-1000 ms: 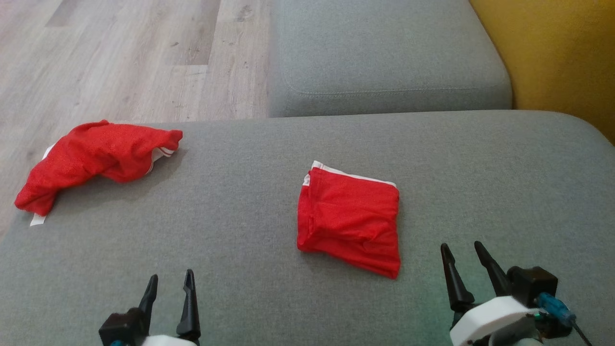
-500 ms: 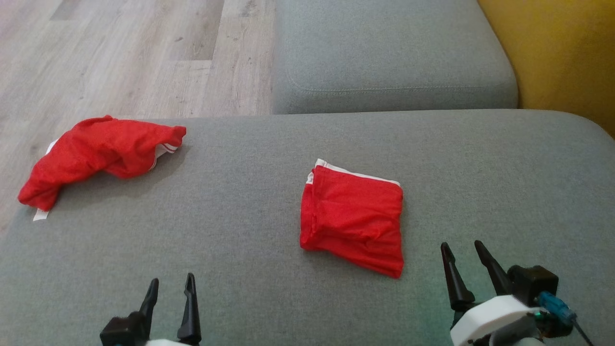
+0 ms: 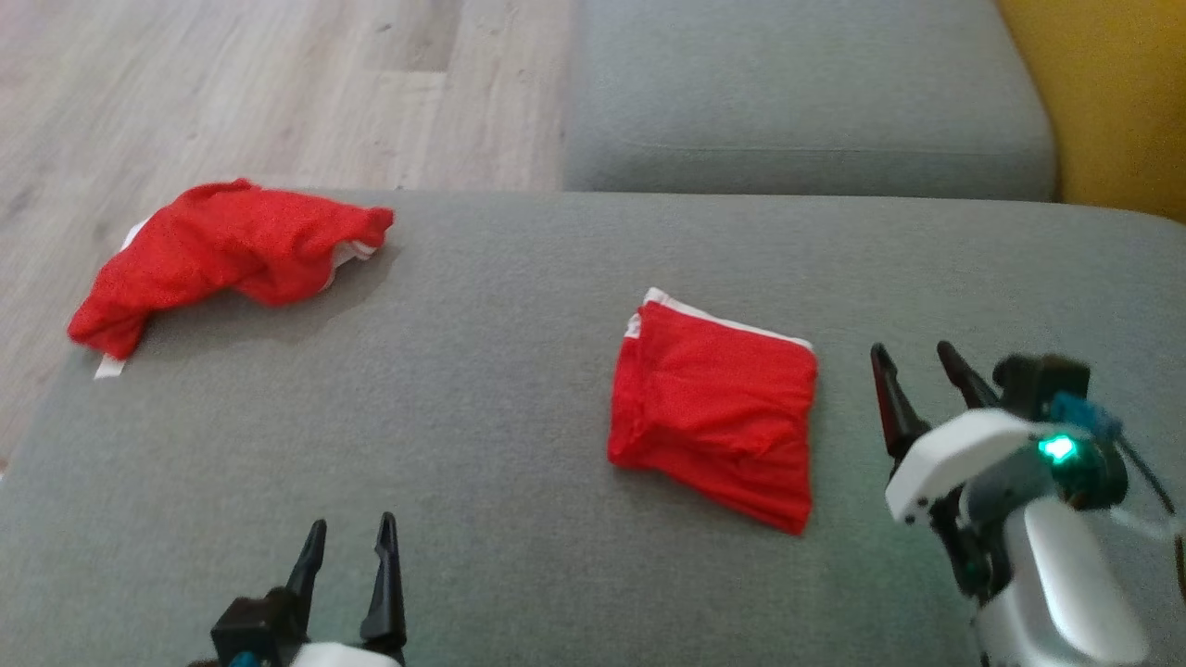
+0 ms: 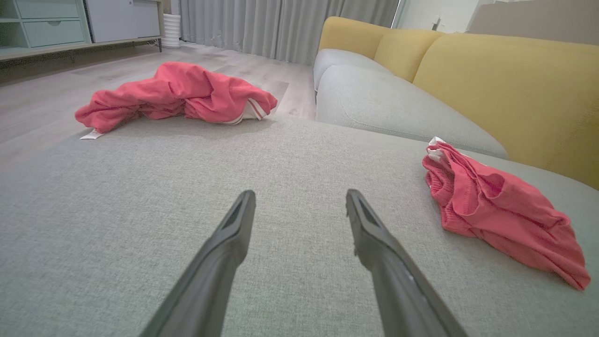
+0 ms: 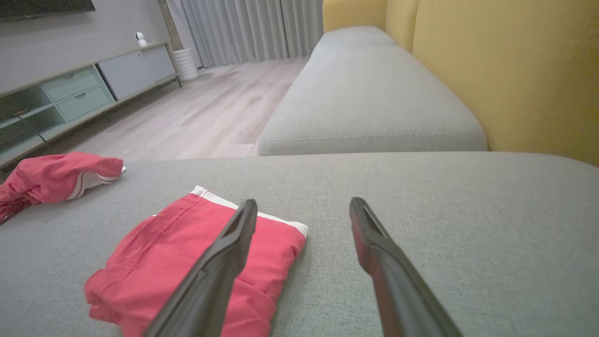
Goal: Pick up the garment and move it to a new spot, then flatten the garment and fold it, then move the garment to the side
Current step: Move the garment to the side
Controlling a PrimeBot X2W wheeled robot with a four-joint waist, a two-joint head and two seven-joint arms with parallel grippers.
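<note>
so the right gripper [image 3: 910, 349] is hovering open, gripping nothing, just beside the red garment [image 3: 718, 408], which is lying folded square; left gripper [image 3: 352, 522] is hanging open too.

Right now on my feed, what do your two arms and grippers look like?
Right gripper: two long tapering black fingers on a rounded white housing, with a lit green light, a blue connector and thin dark cable, on a silver-grey forearm. Left gripper: matching black fingers on a black block, with a white housing edge below.
</note>
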